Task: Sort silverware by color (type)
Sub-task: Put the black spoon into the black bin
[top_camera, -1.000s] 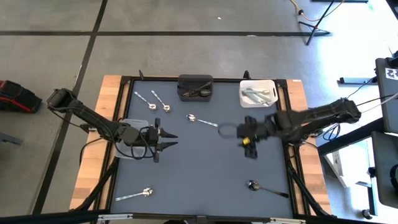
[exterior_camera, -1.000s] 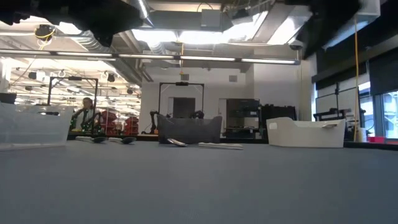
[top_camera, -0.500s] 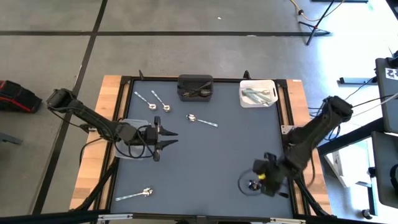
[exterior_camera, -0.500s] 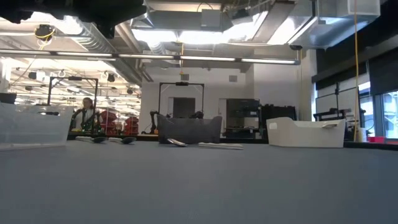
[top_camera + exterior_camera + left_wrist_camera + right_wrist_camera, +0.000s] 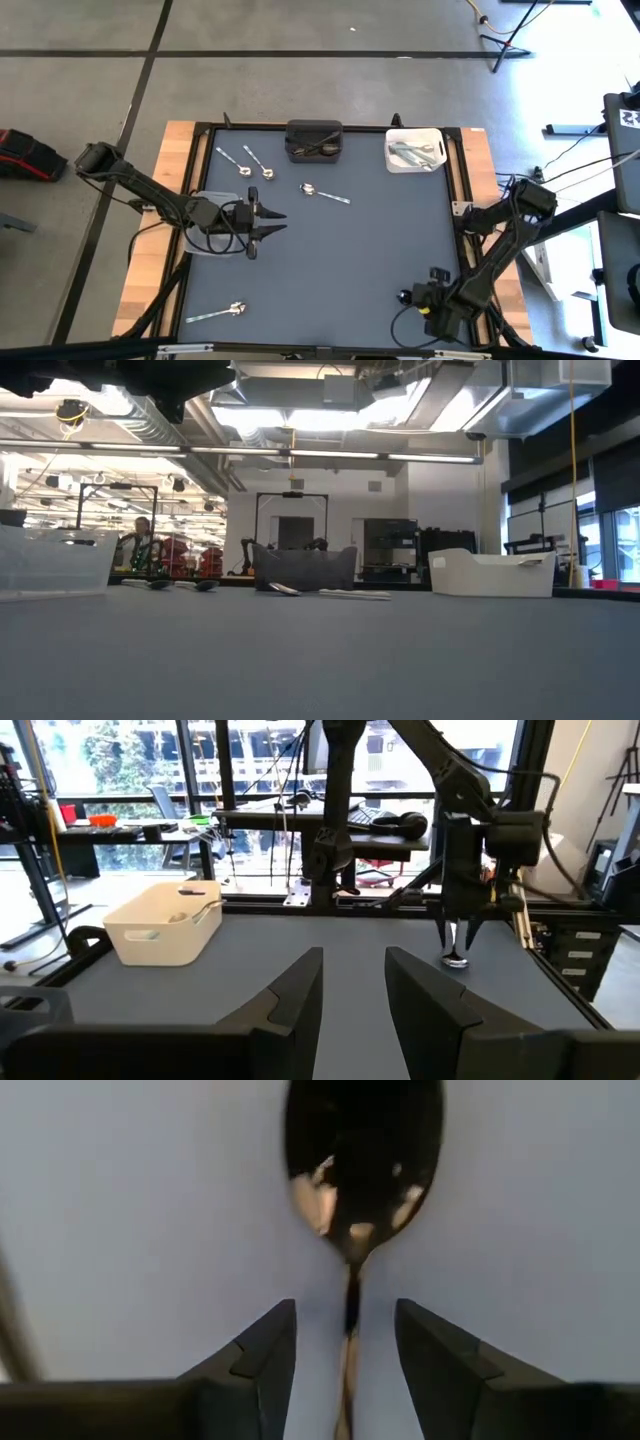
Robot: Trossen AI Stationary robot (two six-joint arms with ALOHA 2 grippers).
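Both arms are showing as dark, matte black chains of slim links and rounded joints. Black cables are looping loosely around the wrist of the left gripper (image 5: 270, 224), whose two fingers are tapering to flat, wedge-shaped tips. The right gripper (image 5: 424, 300) is carrying a small yellow mark on its blocky wrist housing, and its fingers (image 5: 262, 1348) are showing angular, bevelled black inner faces.

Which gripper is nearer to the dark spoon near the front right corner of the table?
Right. The right gripper straddles the dark spoon, fingers open; the left gripper hovers far across the table.
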